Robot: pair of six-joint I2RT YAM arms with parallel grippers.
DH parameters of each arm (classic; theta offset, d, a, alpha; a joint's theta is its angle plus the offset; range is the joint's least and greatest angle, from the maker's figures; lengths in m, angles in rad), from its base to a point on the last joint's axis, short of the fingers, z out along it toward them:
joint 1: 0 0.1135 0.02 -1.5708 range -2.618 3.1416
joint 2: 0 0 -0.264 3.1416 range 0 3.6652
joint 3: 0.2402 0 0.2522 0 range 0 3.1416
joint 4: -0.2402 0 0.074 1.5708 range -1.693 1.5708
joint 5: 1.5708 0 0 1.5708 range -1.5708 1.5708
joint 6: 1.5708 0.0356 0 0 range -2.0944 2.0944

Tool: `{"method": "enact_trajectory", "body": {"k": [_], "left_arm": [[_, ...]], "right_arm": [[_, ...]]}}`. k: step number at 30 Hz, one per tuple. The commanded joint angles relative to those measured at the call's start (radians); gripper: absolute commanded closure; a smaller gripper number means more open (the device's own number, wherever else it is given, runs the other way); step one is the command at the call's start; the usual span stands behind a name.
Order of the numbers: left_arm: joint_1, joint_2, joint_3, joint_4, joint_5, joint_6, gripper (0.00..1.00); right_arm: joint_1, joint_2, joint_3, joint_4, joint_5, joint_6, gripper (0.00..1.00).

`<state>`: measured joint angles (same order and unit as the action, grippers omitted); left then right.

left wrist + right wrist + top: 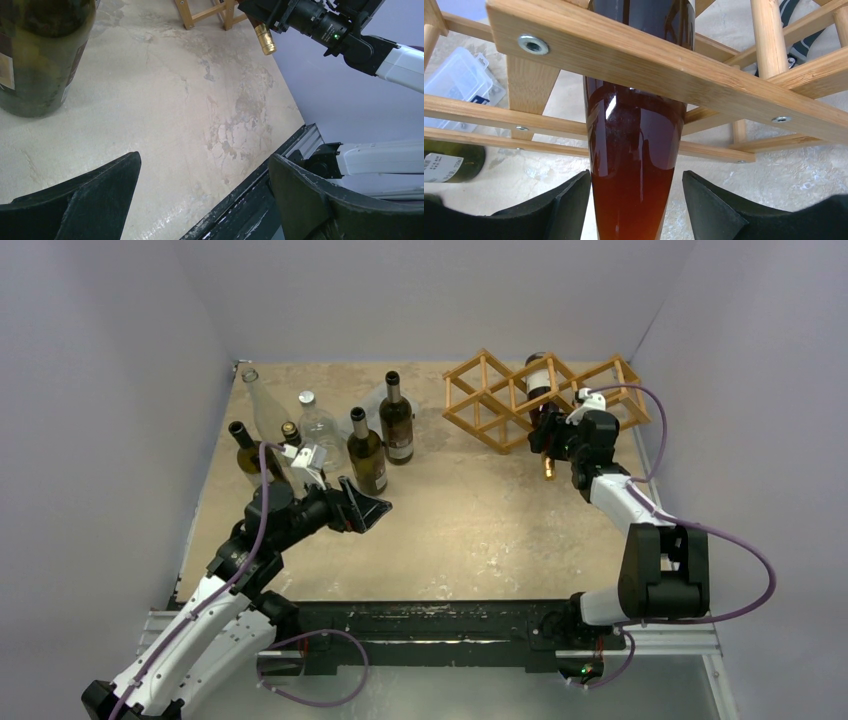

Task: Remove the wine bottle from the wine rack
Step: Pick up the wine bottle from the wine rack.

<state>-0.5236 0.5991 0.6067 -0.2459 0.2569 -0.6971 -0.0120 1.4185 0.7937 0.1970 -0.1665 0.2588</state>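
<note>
The wine rack [490, 400], a lattice of light wooden rods, stands at the back right of the table. A dark wine bottle [540, 380] with a white label lies in one of its cells, its gold-capped neck [548, 468] pointing toward me. My right gripper [548, 435] straddles the bottle's shoulder. In the right wrist view the brown glass [639, 150] runs between the fingers under a rack bar [624, 55]. The left fingertip [574, 195] sits right beside the glass, and a gap shows on the other side. My left gripper [375, 508] hangs open over the mid-left table, holding nothing.
Several upright bottles stand at the back left, among them two dark labelled ones [397, 420] [366, 452] and a clear one [320, 430]. A green bottle [40, 55] is close to my left gripper. A clear plastic box [459, 85] lies left of the rack. Grey walls enclose the table.
</note>
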Motion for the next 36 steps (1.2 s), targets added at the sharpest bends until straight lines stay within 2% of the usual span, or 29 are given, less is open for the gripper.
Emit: {"method": "enact_trajectory", "body": {"k": [1, 11, 30, 33, 36], "left_arm": [[0.007, -0.005, -0.008, 0.053, -0.008, -0.018, 0.0], [0.007, -0.004, -0.007, 0.053, -0.011, -0.021, 0.0], [0.007, -0.014, -0.014, 0.046, -0.013, -0.022, 0.0], [0.007, -0.019, -0.014, 0.042, -0.016, -0.021, 0.0], [0.007, -0.021, -0.013, 0.038, -0.017, -0.021, 0.0]], "right_arm": [[0.004, 0.006, -0.011, 0.044, 0.019, 0.032, 0.3], [0.004, 0.02, -0.018, 0.046, 0.003, 0.04, 0.36], [0.004, 0.011, -0.021, 0.046, -0.028, 0.043, 0.52], [0.004, 0.008, -0.019, 0.043, -0.037, 0.043, 0.59], [0.004, 0.002, -0.019, 0.042, -0.047, 0.043, 0.71]]}}
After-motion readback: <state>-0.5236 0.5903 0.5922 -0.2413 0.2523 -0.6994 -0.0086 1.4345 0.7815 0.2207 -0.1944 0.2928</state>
